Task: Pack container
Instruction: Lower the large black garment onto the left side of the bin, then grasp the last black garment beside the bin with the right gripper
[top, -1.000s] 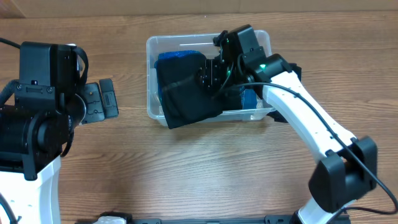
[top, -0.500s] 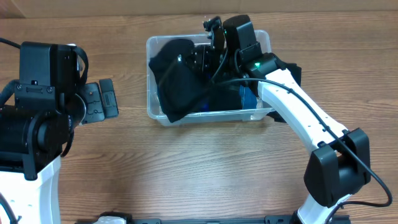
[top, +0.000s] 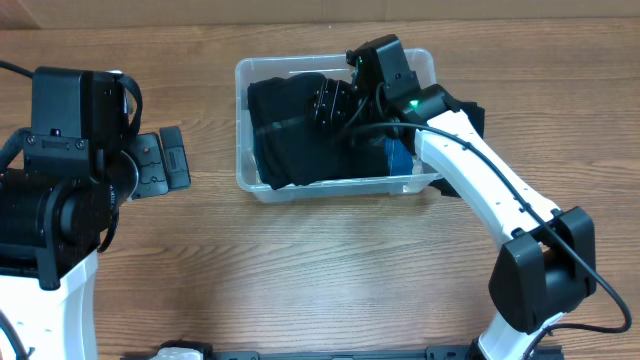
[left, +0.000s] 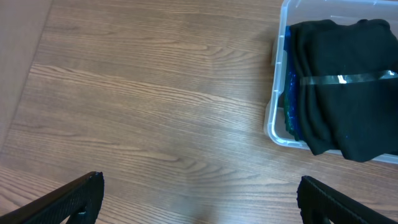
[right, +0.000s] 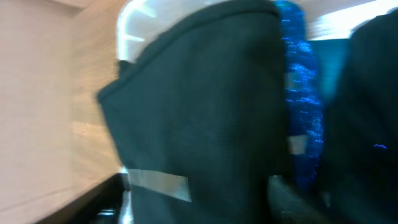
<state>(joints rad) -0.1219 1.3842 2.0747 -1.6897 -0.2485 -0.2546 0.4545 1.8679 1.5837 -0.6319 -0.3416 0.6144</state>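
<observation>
The clear container (top: 243, 178) stands at the back middle of the table. A black cloth (top: 290, 130) with a silver strip lies folded inside it and fills its left part. A blue item (top: 400, 158) shows under the cloth at the right. My right gripper (top: 333, 104) is inside the container, over the cloth's right edge. In the right wrist view its fingers (right: 199, 202) are spread wide over the black cloth (right: 205, 106), next to the blue item (right: 300, 93). My left gripper (top: 165, 160) is open and empty over bare table, left of the container (left: 273, 121).
A dark shape (top: 472, 112) lies just outside the container's right wall, partly hidden by the right arm. The left wrist view shows the cloth (left: 348, 106) and a blue edge (left: 290, 106) against the container's left wall.
The black cloth hung over the container's front rim; it now lies mostly inside. My right gripper swung it back and in, then opened. The left arm has not moved.
</observation>
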